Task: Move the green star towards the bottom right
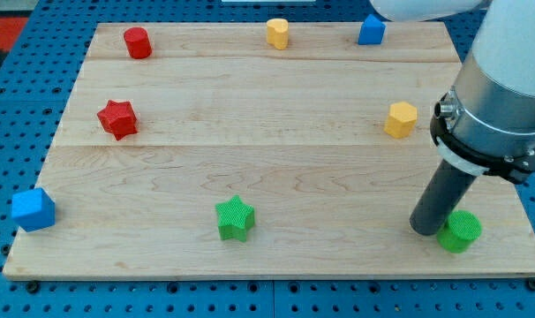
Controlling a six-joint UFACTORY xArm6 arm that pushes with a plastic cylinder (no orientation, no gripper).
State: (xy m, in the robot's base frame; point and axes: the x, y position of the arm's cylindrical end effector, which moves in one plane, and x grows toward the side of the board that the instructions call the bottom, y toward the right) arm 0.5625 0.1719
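Observation:
The green star (235,218) lies on the wooden board (267,168) near the view's bottom, a little left of centre. My tip (425,230) is at the view's bottom right, far to the right of the star. It stands just left of a green cylinder (461,231), touching or nearly touching it.
A red cylinder (138,42) and a red star (118,118) are at the left. A blue cube (33,209) sits at the bottom left edge. A yellow heart (278,33) and a blue block (371,30) are at the top. A yellow hexagonal block (401,119) is right.

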